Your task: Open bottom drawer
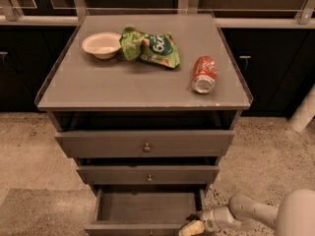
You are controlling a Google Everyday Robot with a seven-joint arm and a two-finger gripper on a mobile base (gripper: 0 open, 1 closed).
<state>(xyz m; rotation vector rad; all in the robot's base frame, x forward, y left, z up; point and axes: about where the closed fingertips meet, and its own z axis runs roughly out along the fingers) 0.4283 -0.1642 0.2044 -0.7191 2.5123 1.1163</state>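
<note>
The bottom drawer (147,207) of the grey cabinet stands pulled out at the lower edge of the view; its inside shows and looks empty, and its front panel is mostly in view at the frame's bottom edge. My gripper (193,227) is at the drawer's front right corner, low in the view, with its pale fingertips at the drawer's front edge. My white arm (256,213) comes in from the lower right. The middle drawer (147,175) and the top drawer (145,143) above it show their knobs and stand slightly out.
On the cabinet top (98,87) lie a white bowl (102,44), a green chip bag (150,46) and a red soda can (204,74) on its side. Dark cabinets stand behind. A white post (304,113) stands at the right on the speckled floor.
</note>
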